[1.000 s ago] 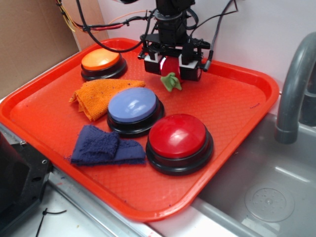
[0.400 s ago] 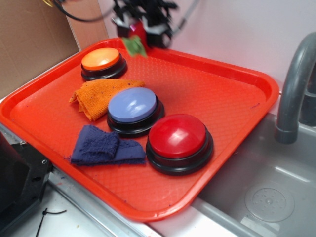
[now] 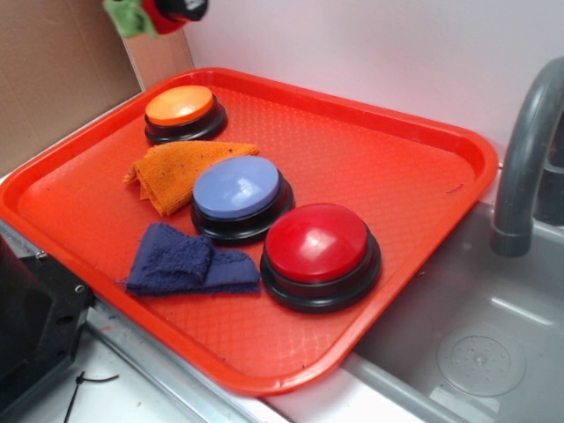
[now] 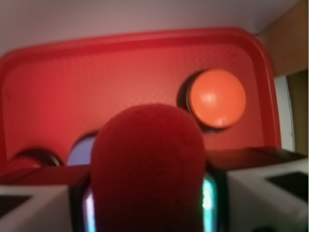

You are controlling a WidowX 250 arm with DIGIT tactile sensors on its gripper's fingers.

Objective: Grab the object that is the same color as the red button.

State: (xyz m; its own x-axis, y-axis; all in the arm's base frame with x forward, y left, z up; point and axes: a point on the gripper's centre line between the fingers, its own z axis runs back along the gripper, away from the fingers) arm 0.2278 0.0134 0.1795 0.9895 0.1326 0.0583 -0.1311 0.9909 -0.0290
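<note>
- Tool [image 4: 147, 203]: closed on the plush strawberry [image 4: 147, 169]; in the wrist view the fuzzy red body fills the gap between the two pale finger blocks, touching both.
- Exterior view: the strawberry [image 3: 145, 13] hangs at the top edge of the picture, above and beyond the far left corner of the red tray [image 3: 423, 185], clear of its surface. Its green felt leaf [image 3: 128, 16] points left; only a dark scrap of the tool [image 3: 185, 9] shows beside it.
- Red button [image 3: 317, 242]: glossy dome on a round black base, standing on the tray toward the near edge, right of centre. In the wrist view only a sliver of it [image 4: 19, 162] shows at the lower left.
- Blue-lilac button [image 3: 236, 188]: just beside the red button, on its far left side, the two bases nearly touching.
- Orange button [image 3: 180, 106]: near the far left corner of the tray, well apart from the red one.
- Orange cloth [image 3: 181, 172]: crumpled, lying between the orange and blue-lilac buttons, and reaching the base of the latter.
- Dark blue cloth [image 3: 181, 262]: folded, by the near left edge, its right end reaching the base of the red button.
- Sink [image 3: 476, 344] and grey faucet [image 3: 524, 150]: to the right of the tray.
</note>
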